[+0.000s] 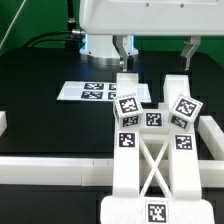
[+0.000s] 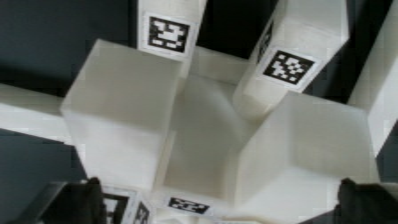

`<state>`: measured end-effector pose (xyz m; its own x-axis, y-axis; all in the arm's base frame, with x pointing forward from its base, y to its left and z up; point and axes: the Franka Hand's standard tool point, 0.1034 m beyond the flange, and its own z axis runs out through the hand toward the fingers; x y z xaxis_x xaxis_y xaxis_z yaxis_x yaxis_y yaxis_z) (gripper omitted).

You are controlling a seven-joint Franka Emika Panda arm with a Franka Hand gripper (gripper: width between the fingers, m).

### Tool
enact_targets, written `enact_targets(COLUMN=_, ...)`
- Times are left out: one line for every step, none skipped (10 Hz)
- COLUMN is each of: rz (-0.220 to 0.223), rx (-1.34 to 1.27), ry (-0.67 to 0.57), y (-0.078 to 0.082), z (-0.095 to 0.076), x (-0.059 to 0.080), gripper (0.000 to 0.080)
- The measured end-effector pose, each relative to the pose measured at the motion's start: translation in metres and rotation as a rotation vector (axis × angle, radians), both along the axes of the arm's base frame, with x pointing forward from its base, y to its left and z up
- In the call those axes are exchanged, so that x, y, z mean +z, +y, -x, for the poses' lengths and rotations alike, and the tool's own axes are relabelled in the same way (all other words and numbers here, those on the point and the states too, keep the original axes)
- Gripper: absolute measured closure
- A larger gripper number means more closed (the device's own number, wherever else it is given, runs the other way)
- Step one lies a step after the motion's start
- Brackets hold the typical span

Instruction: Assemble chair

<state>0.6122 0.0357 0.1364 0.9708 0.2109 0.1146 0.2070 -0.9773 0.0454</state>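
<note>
The chair [image 1: 150, 150] stands at the exterior view's right of centre as joined chunky white parts. An X-braced panel [image 1: 150, 170] faces the camera, and blocky pieces with black-and-white tags [image 1: 128, 105] rise behind it. My gripper [image 1: 126, 58] hangs open just above the chair's far end, touching nothing. In the wrist view the white chair blocks [image 2: 205, 120] fill the picture, with tagged bars [image 2: 290, 65] running away from me. My gripper [image 2: 217, 205] straddles them from above, its dark fingertips [image 2: 71, 200] wide apart with nothing gripped.
The marker board [image 1: 95, 92] lies flat behind the chair, toward the exterior view's left. Long low white rails border the black table at the left [image 1: 3, 122], front [image 1: 50, 170] and right [image 1: 210, 130]. Black cables trail at the back.
</note>
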Motion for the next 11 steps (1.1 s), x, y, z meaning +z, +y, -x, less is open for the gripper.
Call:
enact_targets(rz=0.003, rx=0.003, ry=-0.016, y=0.0042, z=0.0009, x=-0.0035, gripper=0.0151)
enact_targets(rz=0.004, rx=0.006, ry=-0.033, y=0.0054, z=-0.0006, x=-0.0031, gripper=0.0151)
enact_targets(rz=0.005, rx=0.006, ry=-0.039, y=0.0047, z=-0.0015, x=-0.0029, gripper=0.0151)
enact_targets(rz=0.006, rx=0.005, ry=-0.048, y=0.0035, z=-0.003, x=-0.0028, gripper=0.0151)
enact_targets(rz=0.007, rx=0.004, ry=-0.062, y=0.0022, z=-0.0041, x=-0.0027, gripper=0.0151)
enact_targets(rz=0.008, rx=0.002, ry=-0.078, y=0.0012, z=-0.0044, x=-0.0025, gripper=0.0151)
enact_targets(rz=0.009, rx=0.0, ry=-0.093, y=-0.0001, z=-0.003, x=-0.0026, gripper=0.0151)
enact_targets(rz=0.008, rx=-0.004, ry=-0.106, y=-0.0007, z=-0.0013, x=-0.0027, gripper=0.0151)
enact_targets(rz=0.004, rx=-0.022, ry=-0.111, y=0.0003, z=-0.0014, x=-0.0027, gripper=0.0151)
enact_targets(rz=0.002, rx=-0.03, ry=-0.119, y=0.0017, z=-0.0027, x=-0.0022, gripper=0.0151)
enact_targets(rz=0.002, rx=-0.03, ry=-0.12, y=0.0011, z=-0.0031, x=-0.002, gripper=0.0151)
